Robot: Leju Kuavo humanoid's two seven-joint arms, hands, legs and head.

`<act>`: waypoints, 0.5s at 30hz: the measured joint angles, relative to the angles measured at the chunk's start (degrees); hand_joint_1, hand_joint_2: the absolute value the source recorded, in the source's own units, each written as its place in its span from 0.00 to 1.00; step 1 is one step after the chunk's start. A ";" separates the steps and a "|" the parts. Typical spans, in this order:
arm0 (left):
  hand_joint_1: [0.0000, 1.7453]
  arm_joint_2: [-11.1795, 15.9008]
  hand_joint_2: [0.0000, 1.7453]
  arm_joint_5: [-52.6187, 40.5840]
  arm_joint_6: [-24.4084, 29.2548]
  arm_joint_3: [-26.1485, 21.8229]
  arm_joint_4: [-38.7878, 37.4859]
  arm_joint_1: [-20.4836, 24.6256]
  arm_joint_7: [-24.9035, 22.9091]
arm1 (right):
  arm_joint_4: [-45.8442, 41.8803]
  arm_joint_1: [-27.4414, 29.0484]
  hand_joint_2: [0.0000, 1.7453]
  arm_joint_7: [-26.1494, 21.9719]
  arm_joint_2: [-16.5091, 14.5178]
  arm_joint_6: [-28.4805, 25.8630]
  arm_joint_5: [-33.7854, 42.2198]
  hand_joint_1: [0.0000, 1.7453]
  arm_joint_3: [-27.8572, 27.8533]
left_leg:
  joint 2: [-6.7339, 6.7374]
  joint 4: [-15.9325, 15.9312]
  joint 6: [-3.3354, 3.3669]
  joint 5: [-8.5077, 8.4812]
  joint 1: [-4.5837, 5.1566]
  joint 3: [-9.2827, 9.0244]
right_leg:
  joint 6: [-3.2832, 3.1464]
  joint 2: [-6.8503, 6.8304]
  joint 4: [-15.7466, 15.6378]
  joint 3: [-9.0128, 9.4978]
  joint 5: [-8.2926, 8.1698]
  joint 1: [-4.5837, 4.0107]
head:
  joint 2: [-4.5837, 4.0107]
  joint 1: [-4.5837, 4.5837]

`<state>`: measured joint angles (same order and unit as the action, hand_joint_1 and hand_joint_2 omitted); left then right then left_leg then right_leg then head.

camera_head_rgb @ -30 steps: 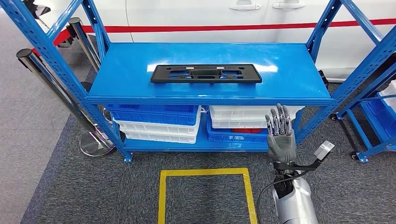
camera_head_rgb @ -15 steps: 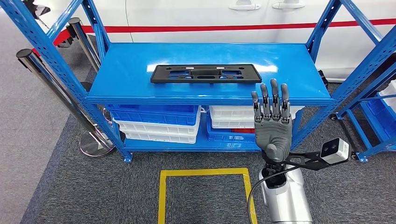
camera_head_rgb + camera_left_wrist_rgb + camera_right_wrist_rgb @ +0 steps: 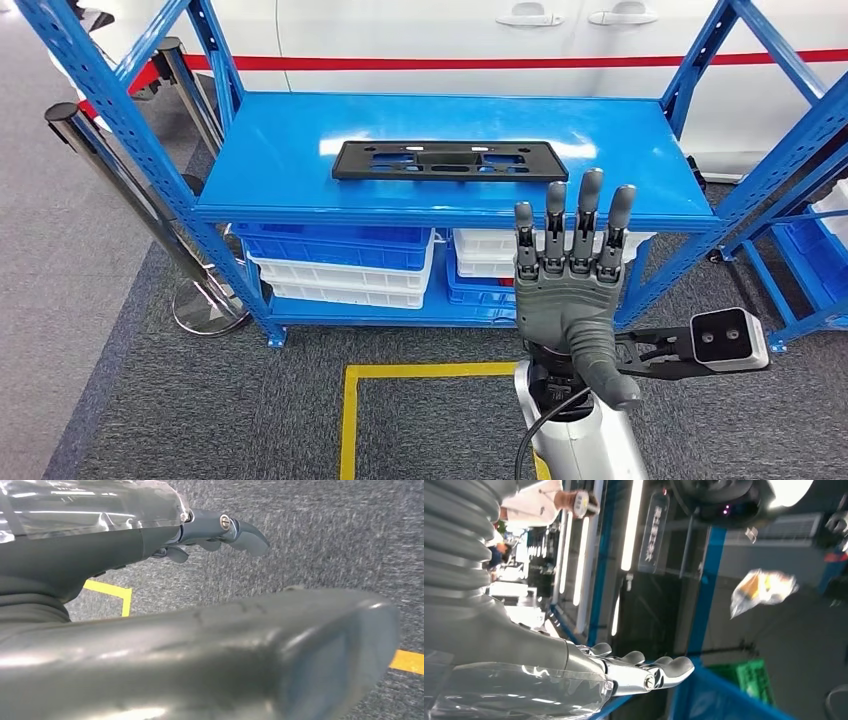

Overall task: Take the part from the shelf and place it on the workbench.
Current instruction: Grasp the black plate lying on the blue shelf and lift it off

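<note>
- The part [image 3: 449, 160], a flat black perforated plate, lies lengthwise on the top board of the blue shelf [image 3: 300, 180], about midway between its side edges and somewhat nearer the front edge than the back.
- The right hand [image 3: 568, 290] is raised in front of the shelf's front edge, right of the part and apart from it; its fingers [image 3: 588, 205] are straight and spread, holding nothing.
- The left hand [image 3: 220, 530] hangs over grey carpet near a yellow floor line [image 3: 107, 587]; whether it is open cannot be told.
- White and blue bins [image 3: 345, 265] sit stacked on the lower shelf board.
</note>
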<state>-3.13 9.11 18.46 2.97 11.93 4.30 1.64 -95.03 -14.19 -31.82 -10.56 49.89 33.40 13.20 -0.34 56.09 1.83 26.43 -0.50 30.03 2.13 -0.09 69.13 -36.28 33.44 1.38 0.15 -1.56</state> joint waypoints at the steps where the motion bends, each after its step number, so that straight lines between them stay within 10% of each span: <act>1: 0.00 -0.02 0.00 -0.05 -0.14 0.04 -0.01 -0.03 0.16 | -0.04 0.26 0.00 0.47 0.02 -0.34 0.22 0.00 0.16 | -0.04 0.03 0.00 0.05 0.04 0.00 | 0.04 0.03 3.27 -1.97 0.81 0.00 | 0.00 0.01; 3: 0.00 -0.14 0.00 -0.15 -0.32 0.11 -0.04 -0.11 0.28 | -0.15 0.80 0.00 1.17 0.08 -0.73 0.38 0.00 0.40 | -0.20 0.22 -0.14 0.31 0.05 -0.16 | 0.05 0.03 3.83 -3.24 -1.12 0.04 | 0.00 0.01; 7: 0.00 -0.44 0.00 -0.22 -0.41 0.22 -0.19 -0.08 -0.21 | -0.53 1.26 0.00 1.71 0.20 -0.79 0.43 0.00 0.58 | -0.57 1.33 -1.26 1.63 0.14 -0.32 | -0.60 0.16 -8.72 1.44 -8.18 -0.03 | -0.01 0.04; 12: 0.00 -0.47 0.00 -0.07 -0.52 0.42 -0.51 -0.03 -0.96 | -0.58 1.68 0.00 1.96 0.37 -0.67 0.43 0.00 0.85 | -0.45 2.62 -2.93 2.81 -0.03 0.40 | -2.14 0.24 -9.93 1.70 -7.68 -0.18 | -0.01 -0.08; 15: 0.00 -0.49 0.00 -0.07 -0.51 0.44 -0.52 -0.04 -1.40 | -0.48 1.66 0.00 2.41 0.35 -0.62 0.39 0.00 1.02 | -0.13 12.33 -3.70 7.32 -0.25 5.35 | -2.81 -0.18 -10.10 2.09 -7.42 -0.04 | 0.00 -0.36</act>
<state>-3.62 9.05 17.96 3.41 11.41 4.25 0.24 -95.50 -12.53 -29.41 -10.21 49.27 33.80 14.22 -0.47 68.42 -1.87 33.74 -0.75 35.38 -0.68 -0.27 59.03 -34.19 26.02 1.33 0.15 -1.92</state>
